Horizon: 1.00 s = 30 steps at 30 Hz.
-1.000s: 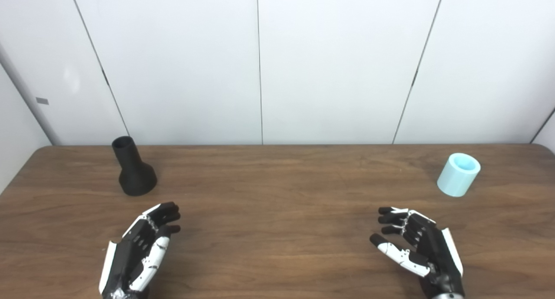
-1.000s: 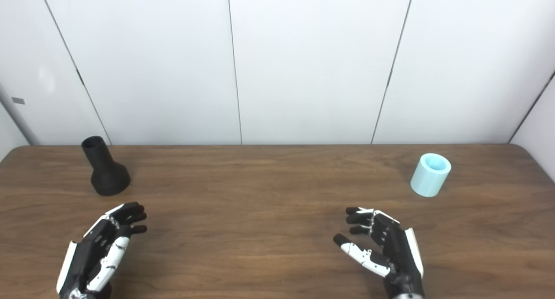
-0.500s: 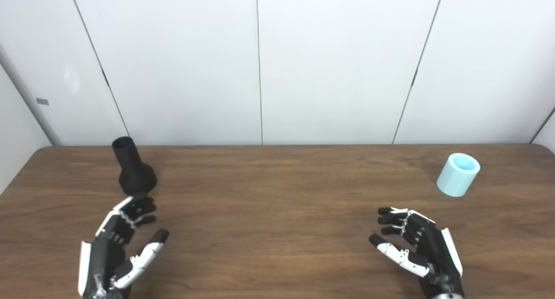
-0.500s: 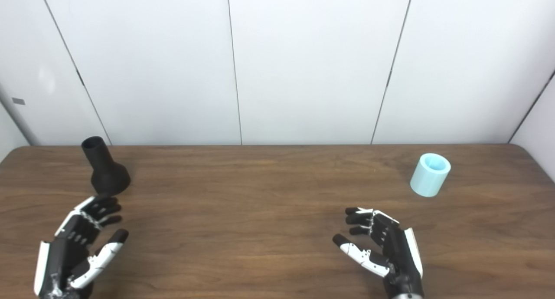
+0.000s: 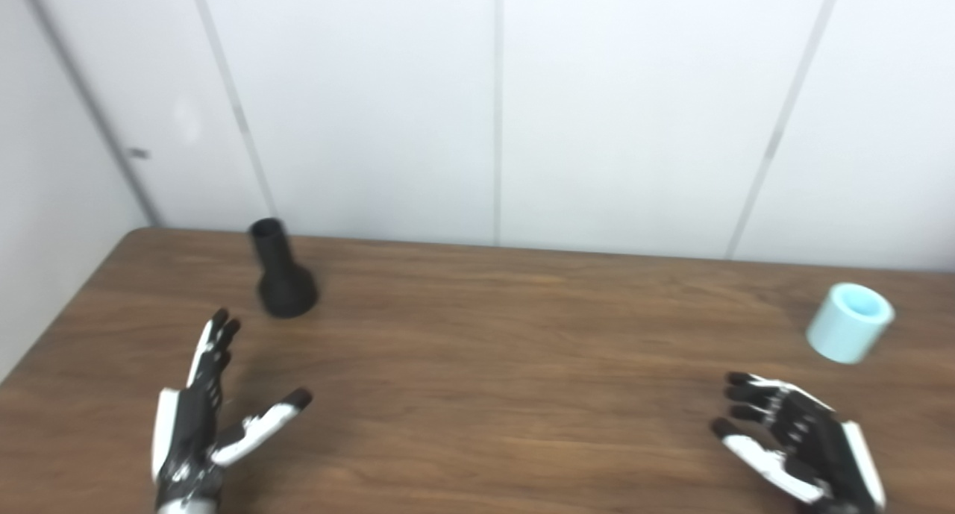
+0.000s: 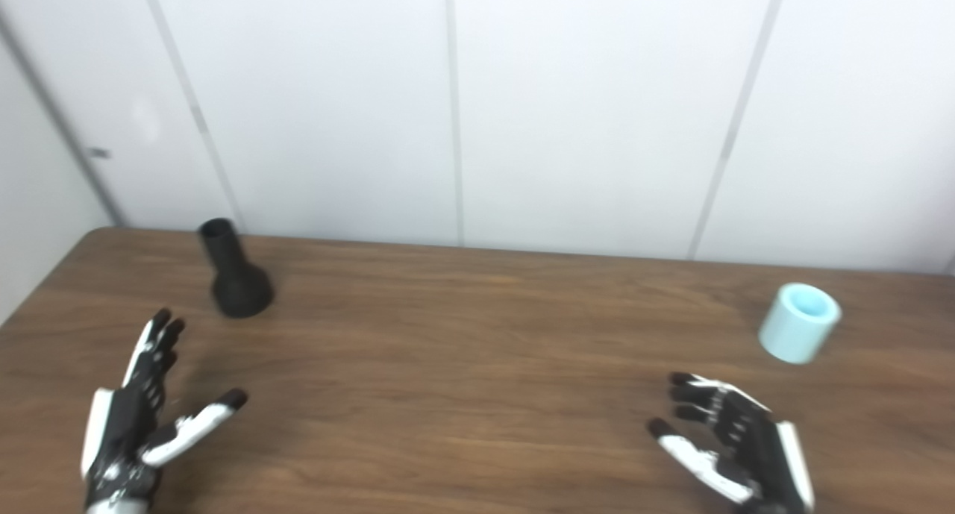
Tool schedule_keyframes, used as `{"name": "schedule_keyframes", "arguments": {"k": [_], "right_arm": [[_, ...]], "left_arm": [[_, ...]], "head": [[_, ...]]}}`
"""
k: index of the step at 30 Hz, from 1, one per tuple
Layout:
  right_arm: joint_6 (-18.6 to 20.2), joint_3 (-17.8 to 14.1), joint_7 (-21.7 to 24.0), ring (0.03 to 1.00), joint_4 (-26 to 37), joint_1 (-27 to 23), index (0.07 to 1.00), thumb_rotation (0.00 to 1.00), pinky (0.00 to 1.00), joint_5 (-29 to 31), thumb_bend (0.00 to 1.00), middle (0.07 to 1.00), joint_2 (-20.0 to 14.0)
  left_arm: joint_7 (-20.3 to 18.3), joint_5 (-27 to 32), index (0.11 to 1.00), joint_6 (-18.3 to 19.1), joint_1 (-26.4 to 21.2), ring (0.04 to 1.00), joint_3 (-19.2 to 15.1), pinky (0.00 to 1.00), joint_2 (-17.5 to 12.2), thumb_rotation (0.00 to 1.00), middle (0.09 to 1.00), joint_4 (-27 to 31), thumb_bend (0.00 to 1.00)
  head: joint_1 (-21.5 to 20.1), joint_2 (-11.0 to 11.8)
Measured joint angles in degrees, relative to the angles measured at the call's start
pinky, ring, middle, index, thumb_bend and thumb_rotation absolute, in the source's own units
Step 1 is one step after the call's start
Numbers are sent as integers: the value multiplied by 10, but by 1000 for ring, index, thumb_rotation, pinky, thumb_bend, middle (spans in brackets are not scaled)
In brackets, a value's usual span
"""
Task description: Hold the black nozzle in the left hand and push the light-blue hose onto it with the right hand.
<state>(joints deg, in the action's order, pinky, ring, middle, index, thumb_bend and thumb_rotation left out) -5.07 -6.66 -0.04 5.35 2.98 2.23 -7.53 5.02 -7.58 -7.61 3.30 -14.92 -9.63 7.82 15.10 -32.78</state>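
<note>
both hands hover empty above the tabletop (image 5: 477, 365). left hand (image 5: 205, 417) near upright black nozzle (image 5: 282, 283), which could topple if nudged; hose (image 5: 850, 322) stands beyond right hand (image 5: 802, 447).

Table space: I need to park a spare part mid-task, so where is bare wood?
The widest bare stretch of the table runs between the black nozzle and the light-blue hose, and forward between the left hand and right hand. It is tighter only by the nozzle, near the left hand's fingers.
</note>
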Motion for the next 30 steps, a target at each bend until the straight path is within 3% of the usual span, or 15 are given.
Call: {"name": "schedule_keyframes", "arguments": {"k": [3, 5, 6, 8, 10, 13, 20, 24, 30], "right_arm": [[-3, -5, 9, 712, -10, -6, 495, 144, 645, 19, 481, 715, -11], [-4, -12, 14, 706, -22, -11, 495, 144, 632, 28, 481, 712, -16], [-4, -15, 15, 701, -24, -12, 495, 145, 628, 32, 481, 709, -17], [-5, -21, 17, 691, -28, -12, 495, 146, 615, 37, 481, 702, -20], [-9, -24, 25, 688, -36, -16, 495, 149, 608, 48, 482, 700, -28], [-17, -33, 35, 678, -50, -22, 496, 154, 579, 61, 484, 689, -38], [-20, -48, 32, 627, -73, -42, 497, 170, 524, 62, 491, 647, -39], [-20, -50, 35, 624, -79, -45, 496, 175, 521, 62, 494, 648, -42], [-23, -52, 41, 616, -84, -48, 495, 177, 508, 70, 497, 636, -46]], "left_arm": [[21, -44, 1000, 31, -24, 976, 1, 970, 1, 368, 971, 16, 1000], [34, -75, 1000, 53, -37, 970, 3, 952, 2, 362, 970, 19, 1000], [40, -90, 1000, 64, -45, 974, 4, 949, 3, 351, 973, 20, 997], [53, -108, 1000, 87, -56, 984, 4, 954, 7, 328, 982, 21, 983], [61, -116, 1000, 107, -66, 988, 4, 935, 12, 307, 994, 21, 976], [73, -135, 1000, 139, -84, 998, 4, 940, 14, 319, 1000, 10, 974], [79, -158, 1000, 203, -127, 934, 4, 832, -17, 384, 1000, -29, 1000], [66, -146, 1000, 238, -149, 986, 3, 924, -39, 377, 1000, -44, 1000], [52, -126, 1000, 269, -165, 965, 6, 881, -59, 393, 996, -89, 1000]], "head": [[43, 4], [48, 4], [83, 5], [87, 5], [133, 10], [157, 13], [174, 23], [177, 29], [176, 31]]}}
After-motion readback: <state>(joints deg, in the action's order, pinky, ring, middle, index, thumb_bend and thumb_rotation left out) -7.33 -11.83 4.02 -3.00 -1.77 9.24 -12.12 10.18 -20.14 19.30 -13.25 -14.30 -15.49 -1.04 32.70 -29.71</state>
